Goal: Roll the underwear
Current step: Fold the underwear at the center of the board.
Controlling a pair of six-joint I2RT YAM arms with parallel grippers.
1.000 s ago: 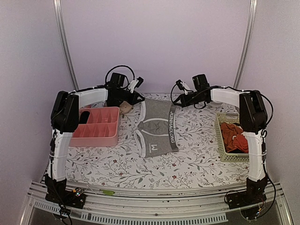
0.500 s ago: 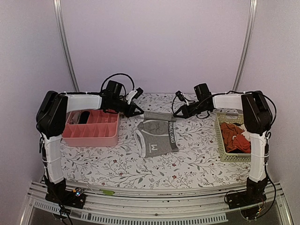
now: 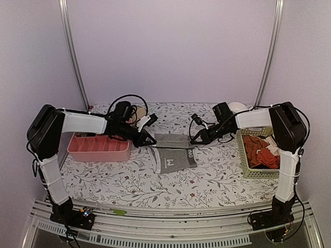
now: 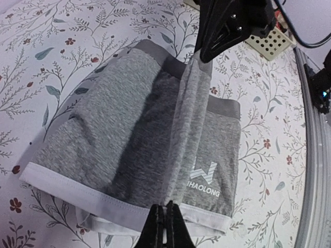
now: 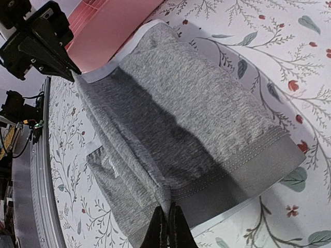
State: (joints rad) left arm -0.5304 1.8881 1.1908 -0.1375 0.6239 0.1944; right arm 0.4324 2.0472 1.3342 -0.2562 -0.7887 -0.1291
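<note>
Just right of the pink tray (image 3: 98,153) | underwear (image 3: 173,156) on the counter (image 3: 207,181), 1 fold held up | my left tool (image 3: 153,142) and right tool (image 3: 192,141) both clenched on its 2 ends | soft, limp, light cloth: I'd grip edges, not middle.

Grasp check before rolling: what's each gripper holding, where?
Both pinch the raised fold of the underwear: left gripper at the hem end, right gripper at the waistband end.

You can read only the tail of the white lettering (image 4: 204,192) on the underwear (image 4: 124,134), because the raised fold of cloth covers its first letters.
</note>
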